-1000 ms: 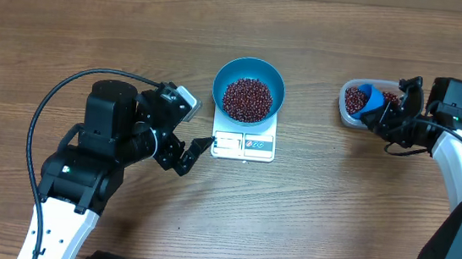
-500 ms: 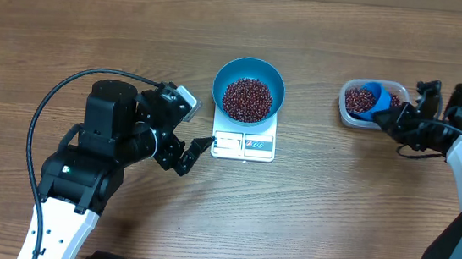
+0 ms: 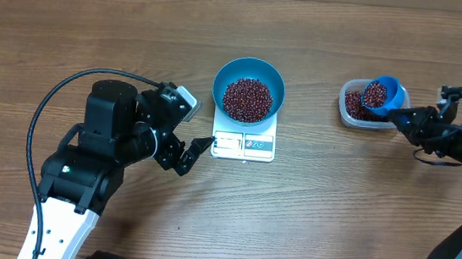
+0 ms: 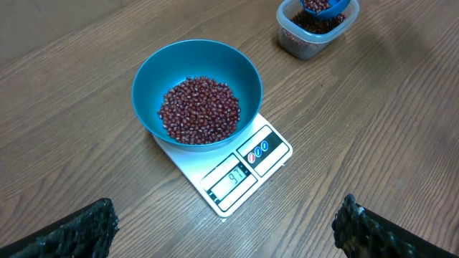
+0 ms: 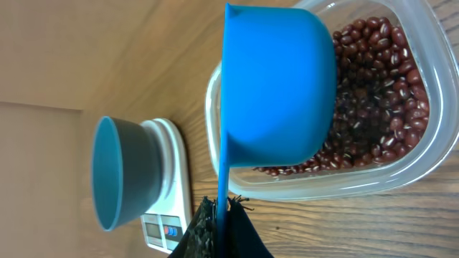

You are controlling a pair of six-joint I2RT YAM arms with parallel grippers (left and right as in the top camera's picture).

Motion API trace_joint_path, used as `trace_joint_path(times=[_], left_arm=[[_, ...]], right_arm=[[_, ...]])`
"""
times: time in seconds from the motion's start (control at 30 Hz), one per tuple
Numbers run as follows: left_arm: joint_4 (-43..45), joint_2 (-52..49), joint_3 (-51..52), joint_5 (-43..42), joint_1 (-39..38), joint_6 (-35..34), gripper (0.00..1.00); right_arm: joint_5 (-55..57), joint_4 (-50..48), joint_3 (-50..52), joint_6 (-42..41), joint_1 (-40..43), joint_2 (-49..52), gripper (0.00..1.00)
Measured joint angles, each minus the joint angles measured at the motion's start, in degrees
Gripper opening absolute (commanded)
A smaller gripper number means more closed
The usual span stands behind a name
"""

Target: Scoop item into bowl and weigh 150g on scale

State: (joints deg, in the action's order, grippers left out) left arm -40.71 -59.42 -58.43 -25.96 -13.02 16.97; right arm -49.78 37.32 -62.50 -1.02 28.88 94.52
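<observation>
Seeing beans piled in the bowl on the scale, readout hard to read. Clamping right gripper on a full scoop above the tub; showing only tips of left gripper, spread wide.

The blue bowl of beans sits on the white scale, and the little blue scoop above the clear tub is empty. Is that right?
Not quite: the scoop is not empty. The overhead view shows it filled with red-brown beans. The rest holds: the blue bowl of beans sits on the white scale, and the scoop is above the clear tub.
</observation>
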Motion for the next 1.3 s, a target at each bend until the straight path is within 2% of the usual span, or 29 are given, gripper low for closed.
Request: trace_joint_path(times=[0.73,1.07,1.3], left_arm=[[0.0,0.0,0.0,0.0,0.0,0.0,1.00],[0.0,0.0,0.0,0.0,0.0,0.0,1.00],[0.0,0.0,0.0,0.0,0.0,0.0,1.00]], right_arm=[[-15.3,0.8,0.0,0.2,0.2,0.0,0.04],[-16.9,-0.9,-1.2,-1.0,-8.2,0.0,0.04],[-16.5,-5.3,-5.2,-6.3,-15.1,-0.1,0.04]])
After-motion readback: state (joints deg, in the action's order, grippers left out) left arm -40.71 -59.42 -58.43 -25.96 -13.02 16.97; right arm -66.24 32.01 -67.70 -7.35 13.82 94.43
